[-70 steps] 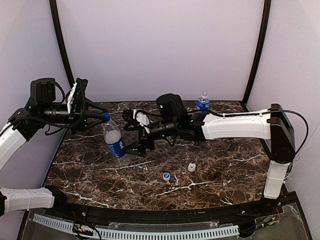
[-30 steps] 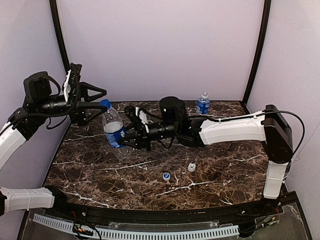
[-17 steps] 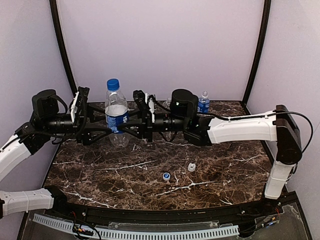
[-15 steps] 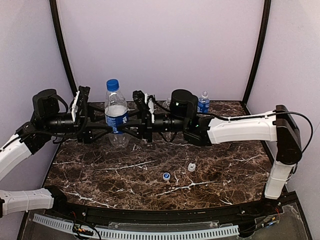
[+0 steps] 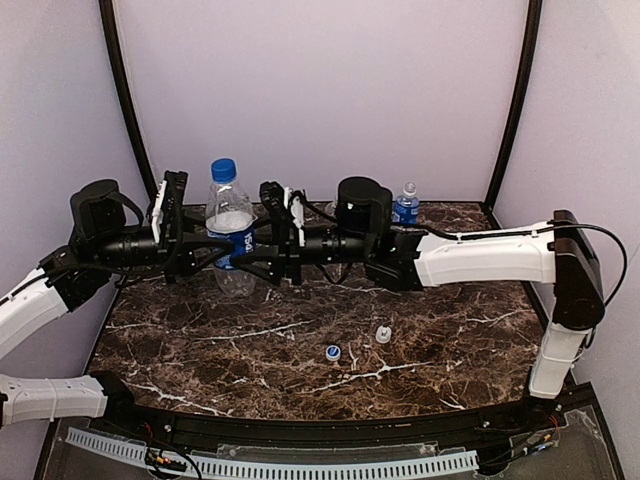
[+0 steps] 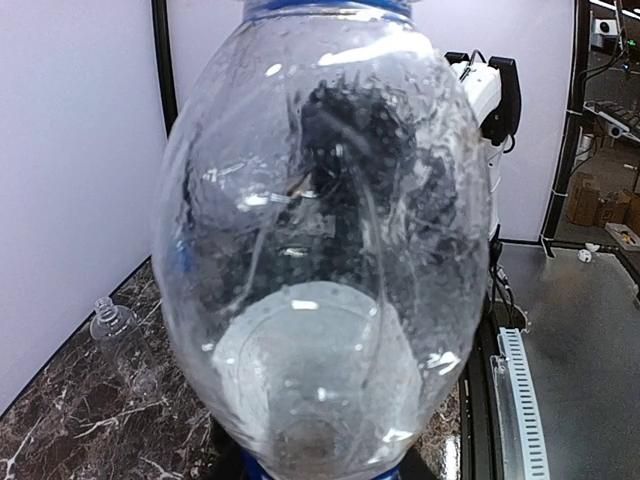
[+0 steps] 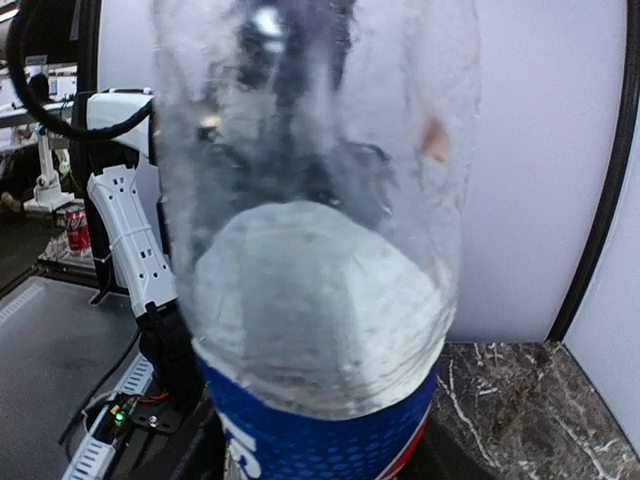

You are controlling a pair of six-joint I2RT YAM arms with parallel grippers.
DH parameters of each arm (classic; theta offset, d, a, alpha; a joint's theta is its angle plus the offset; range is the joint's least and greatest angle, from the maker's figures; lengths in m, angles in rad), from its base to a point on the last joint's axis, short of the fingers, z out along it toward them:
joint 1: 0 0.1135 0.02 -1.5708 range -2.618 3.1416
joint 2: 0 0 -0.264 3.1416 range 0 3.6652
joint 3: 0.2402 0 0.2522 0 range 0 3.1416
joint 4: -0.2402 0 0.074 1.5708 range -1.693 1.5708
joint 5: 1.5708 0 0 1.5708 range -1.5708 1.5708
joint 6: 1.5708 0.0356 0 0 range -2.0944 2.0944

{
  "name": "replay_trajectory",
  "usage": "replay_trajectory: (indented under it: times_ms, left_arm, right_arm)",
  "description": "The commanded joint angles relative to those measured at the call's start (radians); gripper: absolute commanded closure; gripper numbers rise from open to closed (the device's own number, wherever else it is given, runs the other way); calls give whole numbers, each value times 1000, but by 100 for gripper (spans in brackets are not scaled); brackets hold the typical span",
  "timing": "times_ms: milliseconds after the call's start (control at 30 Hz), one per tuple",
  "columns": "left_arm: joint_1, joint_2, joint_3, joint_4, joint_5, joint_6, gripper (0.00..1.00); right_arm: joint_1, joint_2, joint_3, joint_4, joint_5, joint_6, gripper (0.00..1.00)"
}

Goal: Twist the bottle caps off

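- The bottle (image 5: 231, 238) is upright in the air, with the dark blue cap (image 5: 225, 169) on its neck.
- The left gripper (image 5: 205, 253) and the right gripper (image 5: 252, 258) reach its blue label from opposite sides; I cannot tell which one really clamps it.
- The white cap (image 5: 383, 334) and the blue-and-white cap (image 5: 332, 352) lie loose on the table (image 5: 460, 340).

Blue-capped bottle (image 5: 231, 212) upright, aloft; white cap (image 5: 383, 334), bluish cap (image 5: 332, 352) lying loose

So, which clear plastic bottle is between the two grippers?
The taller blue-labelled bottle, dark blue cap on; two other bottles stand at the back of the table.
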Motion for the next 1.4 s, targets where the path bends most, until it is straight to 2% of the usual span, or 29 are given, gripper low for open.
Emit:
replay_trajectory:
  times_ms: [0, 67, 167, 267, 367, 467, 533, 667, 867, 1000, 1100, 1267, 1367]
  left_arm:
    - [-13, -17, -10, 9, -34, -4, 72]
    - [-13, -26, -18, -20, -86, 20, 72]
    - [-13, -34, -44, -58, -190, 114, 72]
    - [-14, -33, -83, -63, -376, 254, 71]
    - [-15, -18, -139, -28, -553, 393, 74]
    - [-26, -7, -172, 40, -723, 466, 79]
    - [-33, -3, -179, 49, -785, 502, 80]
    - [-40, -4, -180, 38, -796, 518, 80]
    - [-41, -3, -188, 38, -781, 517, 80]
    - [-42, -3, -188, 42, -774, 516, 80]
    - [-42, -3, -189, 44, -771, 517, 80]
    - [-42, -5, -191, 47, -765, 516, 80]
    - [-42, -7, -194, 44, -748, 527, 81]
  right_arm:
    - [11, -39, 21, -130, 63, -59, 24]
    - [-2, -86, 26, -239, 103, -83, 17]
    - [-16, -149, 68, -439, 174, -82, 16]
    - [-15, -186, 160, -637, 308, -26, 22]
    - [1, -174, 281, -803, 504, 112, 31]
    - [24, -132, 381, -897, 635, 213, 34]
    - [32, -95, 445, -932, 668, 272, 36]
    - [42, -4, 579, -993, 686, 321, 39]
    - [50, 131, 810, -1121, 624, 323, 40]
    - [52, 167, 838, -1146, 589, 329, 41]
    - [53, 178, 837, -1148, 578, 334, 52]
    - [53, 189, 837, -1148, 538, 324, 58]
    - [53, 199, 845, -1144, 524, 309, 71]
